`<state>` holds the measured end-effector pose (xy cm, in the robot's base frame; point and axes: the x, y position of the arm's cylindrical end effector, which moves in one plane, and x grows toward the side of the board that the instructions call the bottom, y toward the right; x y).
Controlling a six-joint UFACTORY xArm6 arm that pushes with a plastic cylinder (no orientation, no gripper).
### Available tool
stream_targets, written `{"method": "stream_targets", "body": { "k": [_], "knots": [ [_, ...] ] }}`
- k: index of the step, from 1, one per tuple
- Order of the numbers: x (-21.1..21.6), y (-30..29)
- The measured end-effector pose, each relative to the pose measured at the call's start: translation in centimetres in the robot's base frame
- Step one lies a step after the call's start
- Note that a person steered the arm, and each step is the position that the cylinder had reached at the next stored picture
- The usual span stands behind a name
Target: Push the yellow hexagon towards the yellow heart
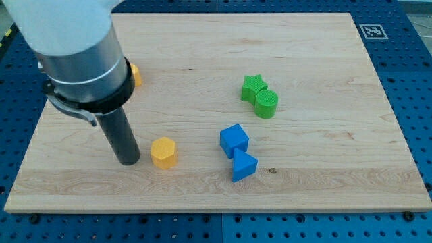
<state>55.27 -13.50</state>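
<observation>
Since this rig has no claw, only a rod, there's nothing to be released, clenched or grasping: my tip [128,160] holds nothing and just rests on the wooden board [317,182]. Just to the view's right of my tip sits the yellow hexagon [163,152], very close, but I can't tell if they touch; a sliver of board seems to show between them. Up from my tip, towards the view's top, a yellow block pokes out from behind the arm's grey collar [136,75]; mostly hidden, shape unreadable, but my judgement is that it's the yellow heart. Hexagon and that block are well apart, so the task looks barely started: the whole push is left. Tip is on the hexagon's left, which would shove it rightward, not up; I'd judge it needs to get below the hexagon first. Farther right of my tip: blue cube [234,140] touching a blue wedge-like block [244,165]. Beyond, up-right: green star [253,87] against a green round block [266,104]. None of these sits in the hexagon's likely path.
</observation>
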Motion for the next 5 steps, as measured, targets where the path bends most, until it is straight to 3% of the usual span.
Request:
{"method": "stream_targets", "body": {
  "k": [5],
  "knots": [
    [1.5, 3.5]
  ]
}}
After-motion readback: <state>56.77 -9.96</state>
